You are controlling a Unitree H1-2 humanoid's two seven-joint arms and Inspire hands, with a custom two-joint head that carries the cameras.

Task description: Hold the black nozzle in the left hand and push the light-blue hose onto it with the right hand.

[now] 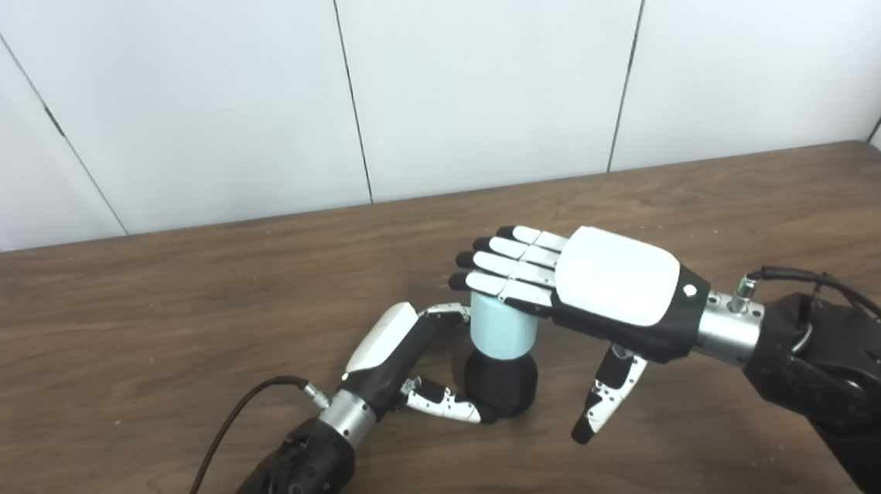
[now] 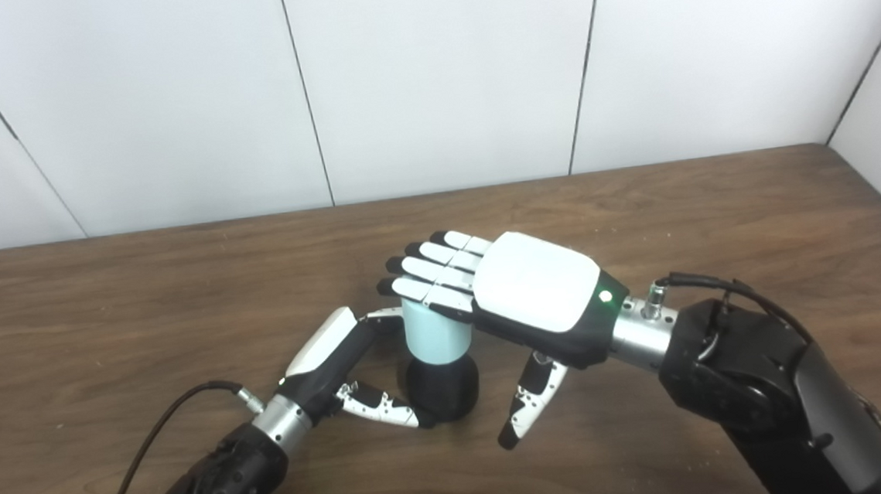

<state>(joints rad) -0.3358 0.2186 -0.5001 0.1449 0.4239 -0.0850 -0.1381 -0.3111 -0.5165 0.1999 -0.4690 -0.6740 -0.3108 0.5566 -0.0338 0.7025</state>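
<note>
left eye view shows the black nozzle (image 1: 501, 382) standing on the desk (image 1: 143, 314), the light-blue hose (image 1: 500, 326) upright on top. left hand (image 1: 406, 362) pinches the nozzle. right hand (image 1: 606, 290) lies flat on the hose, fingers (image 1: 504, 266) straight, thumb hanging free.

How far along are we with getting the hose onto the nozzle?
Done: the light-blue hose piece stands upright on the round black nozzle, already mated. In hand: the left hand wraps the nozzle at its base, while the right hand lies flat, fingers open across the hose top. Left: any final press down; how fully it is seated cannot be judged.
</note>
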